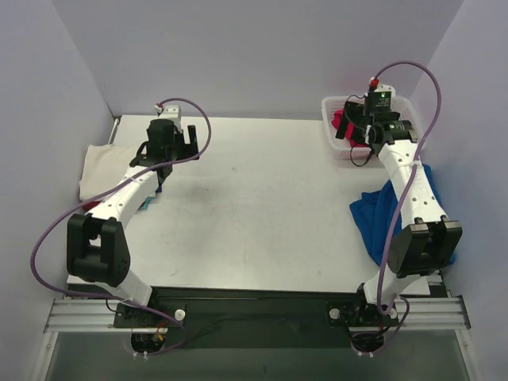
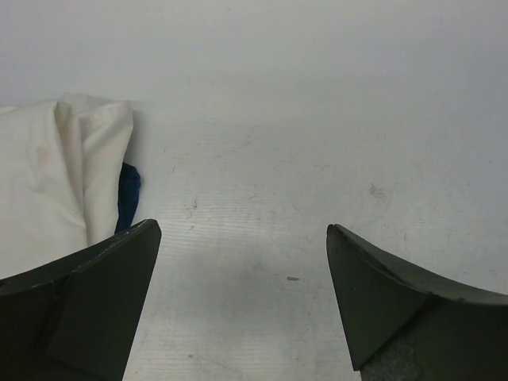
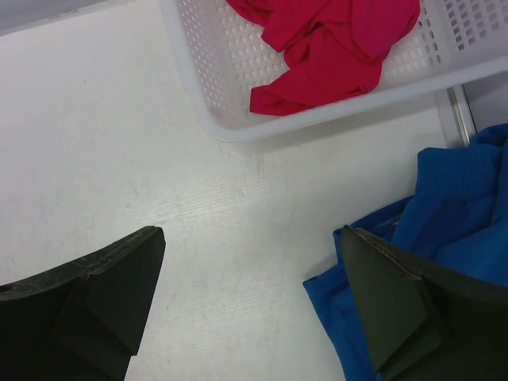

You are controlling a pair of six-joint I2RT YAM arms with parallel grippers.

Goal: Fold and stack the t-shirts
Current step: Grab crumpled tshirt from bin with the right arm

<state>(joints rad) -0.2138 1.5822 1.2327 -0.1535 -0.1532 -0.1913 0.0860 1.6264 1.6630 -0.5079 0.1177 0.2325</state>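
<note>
- Three t-shirts lie apart, the cream one on top of other coloured cloths. The cream t-shirt (image 1: pixel 99 171) sits at the far-left edge of the table (image 1: pixel 254 206). The red t-shirt (image 3: pixel 333 40) is crumpled inside the white basket (image 3: pixel 230 127) at the far right. The blue t-shirt (image 1: pixel 373 214) is heaped at the right edge, just near of the basket.
- Red and blue are plainly unfolded; I cannot tell whether the cream one is folded. I judge most of the job is left to do.
- Just right of the cream shirt, the left gripper (image 2: pixel 242 230) hovers over bare table, jaws spread wide, holding nothing.
- Between the basket and the blue heap hangs the right gripper (image 3: pixel 250 234), likewise spread and empty, placed, I guess, to reach either shirt.
- At the cream shirt's edge a dark blue sliver (image 2: pixel 127 194) shows; I cannot tell what it is.
- No brand, label or writing is readable anywhere.
</note>
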